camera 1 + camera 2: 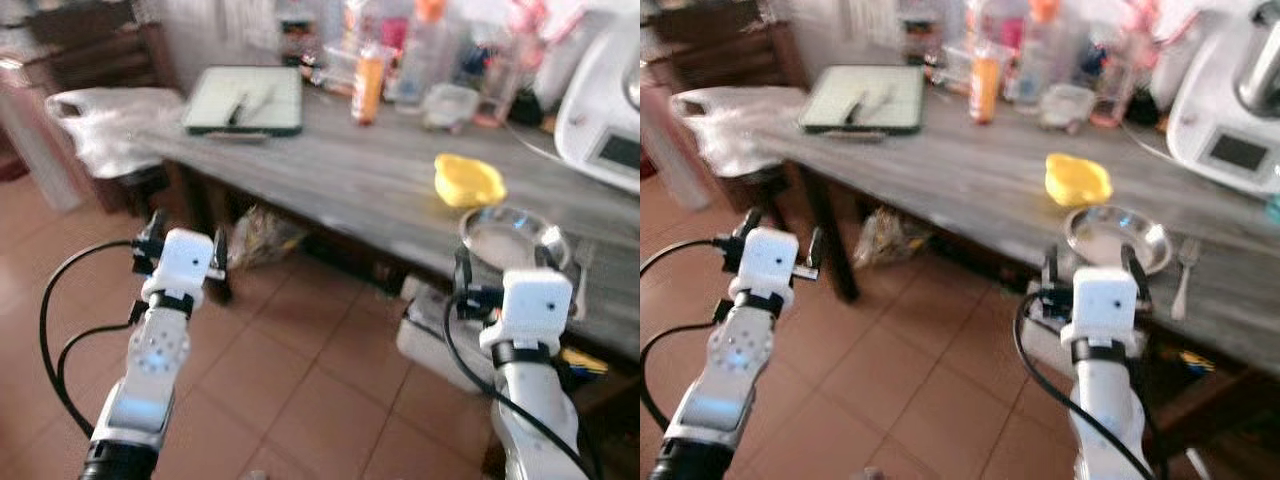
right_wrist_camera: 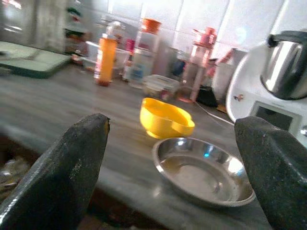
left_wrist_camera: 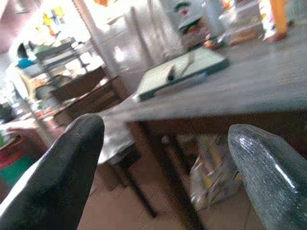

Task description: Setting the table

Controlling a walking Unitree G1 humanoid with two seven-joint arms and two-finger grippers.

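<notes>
Round steel plate (image 1: pixel 1118 238), grey wood table (image 1: pixel 970 165)

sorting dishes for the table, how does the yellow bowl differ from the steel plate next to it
The small yellow plastic bowl is opaque and matte, while the shallow round stainless-steel plate is shiny and reflective. The yellow bowl is narrower and taller; the steel plate is wider and flatter. The bowl sits farther from the table edge, the plate nearer it. Both stand upright and look empty on the grey wooden table.

I see a long grey wooden table (image 1: pixel 970 170) carrying a round steel plate (image 1: pixel 1117 238), a metal fork (image 1: pixel 1183 275) beside it, a yellow plastic bowl (image 1: pixel 1077 179), and a green cutting board (image 1: pixel 862 98).
</notes>
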